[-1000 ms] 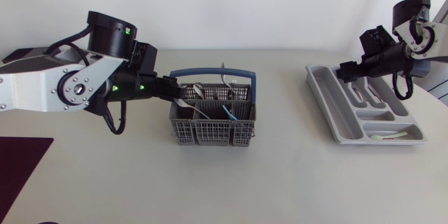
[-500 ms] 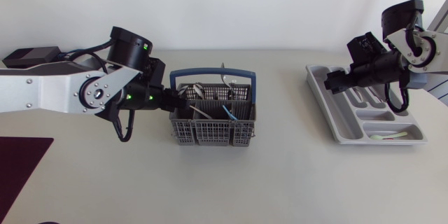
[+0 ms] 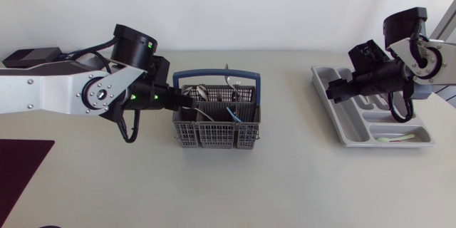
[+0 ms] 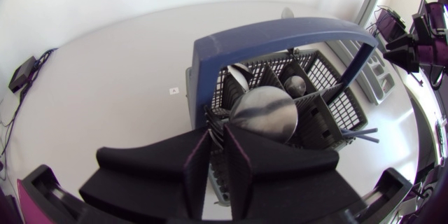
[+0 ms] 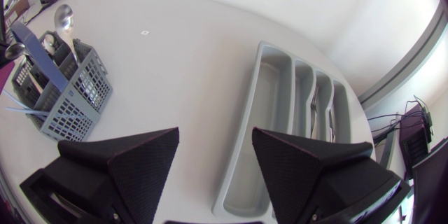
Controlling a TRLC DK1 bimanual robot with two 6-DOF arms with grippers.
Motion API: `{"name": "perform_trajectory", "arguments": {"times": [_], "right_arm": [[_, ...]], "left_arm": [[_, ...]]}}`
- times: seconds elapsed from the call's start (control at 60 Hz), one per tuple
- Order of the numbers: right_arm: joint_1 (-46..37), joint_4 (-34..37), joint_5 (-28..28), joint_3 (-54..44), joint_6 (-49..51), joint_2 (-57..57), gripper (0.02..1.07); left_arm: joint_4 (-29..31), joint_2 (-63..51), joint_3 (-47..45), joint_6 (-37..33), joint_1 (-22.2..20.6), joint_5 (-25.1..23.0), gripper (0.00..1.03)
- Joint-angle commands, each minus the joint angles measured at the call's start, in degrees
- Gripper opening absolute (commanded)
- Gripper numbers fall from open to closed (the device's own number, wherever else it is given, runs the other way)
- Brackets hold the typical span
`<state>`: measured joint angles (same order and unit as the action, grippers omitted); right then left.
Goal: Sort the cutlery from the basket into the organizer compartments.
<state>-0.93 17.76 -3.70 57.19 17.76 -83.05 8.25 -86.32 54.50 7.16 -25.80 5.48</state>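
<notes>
**Left at basket, right over organizer**

Head view: the basket (image 3: 214,141), grey mesh with a blue handle (image 3: 217,76), sits on the counter (image 3: 285,178) just left of frame centre. It holds cutlery standing upright. The left gripper (image 3: 178,98) comes in from the left edge and is at the basket's left rim. In the left wrist view, a spoon (image 4: 264,112) stands bowl-up just ahead of that gripper (image 4: 218,136). I cannot tell whether it is clamped on anything.

The organizer (image 3: 349,134) is at right of frame, well apart from the basket. Some cutlery (image 3: 375,100) lies in its long compartments, and a pale piece (image 3: 396,139) lies in the short end one. The right gripper (image 3: 333,91) hangs over the organizer's left edge. In the right wrist view its fingers (image 5: 133,161) are spread wide, released, nothing between them, and the organizer's long compartments (image 5: 274,112) lie ahead.
</notes>
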Motion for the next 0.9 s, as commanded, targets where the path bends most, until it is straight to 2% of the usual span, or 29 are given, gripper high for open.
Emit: {"name": "perform_trajectory", "arguments": {"times": [0.0,0.133,0.4,0.583,0.667,0.883], "right_arm": [[0.49,-0.88,0.45,-2.17,-0.44,0.78,0.78],[0.84,-1.85,0.45,-3.58,-0.36,1.31,0.78],[1.19,-2.47,0.45,-5.07,-0.09,2.1,0.78],[1.81,-2.47,0.45,-5.51,-0.09,2.45,0.78],[2.25,-2.47,0.45,-5.86,-0.09,2.71,0.78],[5.94,-2.47,0.1,-8.32,0.26,7.64,0.78]], "left_arm": [[-1.22,-0.34,1.31,1.63,-0.48,0.5,0.08],[-3.07,-0.07,0.34,1.63,-0.57,0.5,0.06],[-2.63,0.19,-0.01,1.54,-0.57,-0.38,0.04],[-2.98,6.7,-4.05,0.05,-1.8,-0.2,0.04],[-2.98,9.95,-5.46,-1.09,-3.29,1.38,0.04],[-4.03,20.32,-9.32,-7.07,-12.08,11.05,0.04]]}}
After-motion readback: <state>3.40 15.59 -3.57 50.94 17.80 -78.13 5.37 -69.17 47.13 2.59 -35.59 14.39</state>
